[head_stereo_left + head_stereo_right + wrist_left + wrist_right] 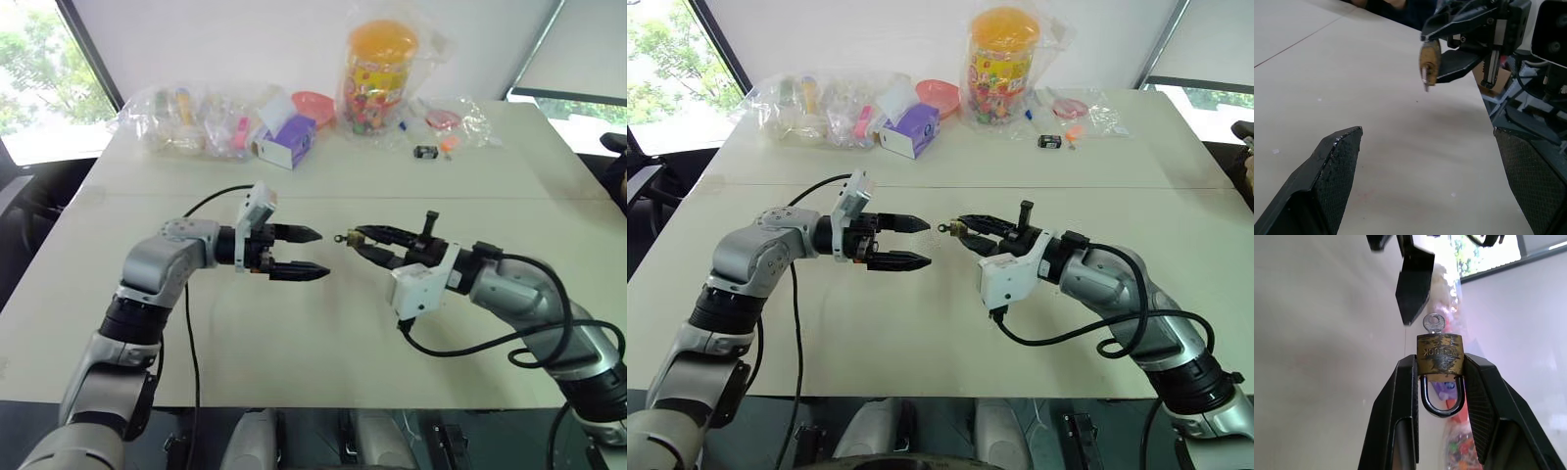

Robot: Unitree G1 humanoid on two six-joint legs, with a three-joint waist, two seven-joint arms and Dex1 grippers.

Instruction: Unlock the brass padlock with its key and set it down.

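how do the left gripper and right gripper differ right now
The left gripper is open and holds nothing; the right gripper is shut on the brass padlock, with the key sticking out of it. The left gripper points toward the right one, which points back with the padlock at its tips. Both hang above the table.

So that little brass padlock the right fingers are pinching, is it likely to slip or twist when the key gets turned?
Probably some risk. The brass padlock is held only by its narrow sides between the right gripper fingers, so it could pivot. Its worn metal looks smooth and likely slippery. The key sticks out toward the open left gripper, so turning it may twist the rigid body.
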